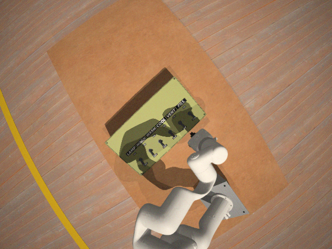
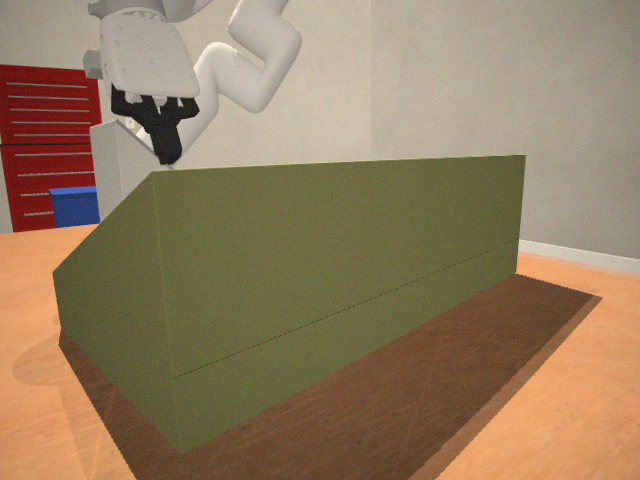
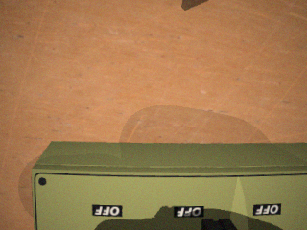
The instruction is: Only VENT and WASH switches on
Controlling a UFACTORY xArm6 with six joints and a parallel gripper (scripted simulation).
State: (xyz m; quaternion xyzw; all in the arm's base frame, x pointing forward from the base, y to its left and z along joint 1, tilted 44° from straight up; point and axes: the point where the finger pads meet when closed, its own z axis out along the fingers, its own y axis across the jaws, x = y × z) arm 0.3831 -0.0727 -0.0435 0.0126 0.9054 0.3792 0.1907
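Observation:
The olive-green console [image 1: 155,125] lies on the brown mat, with a row of toggle switches labelled LAMP, HORN, WASH [image 1: 162,143], COOL, VENT [image 1: 181,124] and FILL [image 1: 191,115]. I cannot tell which way each lever leans. My gripper [image 1: 191,133] is shut and empty, just off the console's switch-side edge near VENT and FILL. In the exterior view only the console's plain back [image 2: 310,289] shows, and my black fingers [image 2: 168,149] hang above its top left corner. The wrist view shows the console's edge with three OFF labels [image 3: 188,210]; the levers are out of frame.
The arm's base plate [image 1: 227,198] sits on the mat behind the gripper. A red drawer cabinet [image 2: 46,149] and a blue bin [image 2: 74,206] stand far off. A yellow line [image 1: 29,161] crosses the wooden floor at left.

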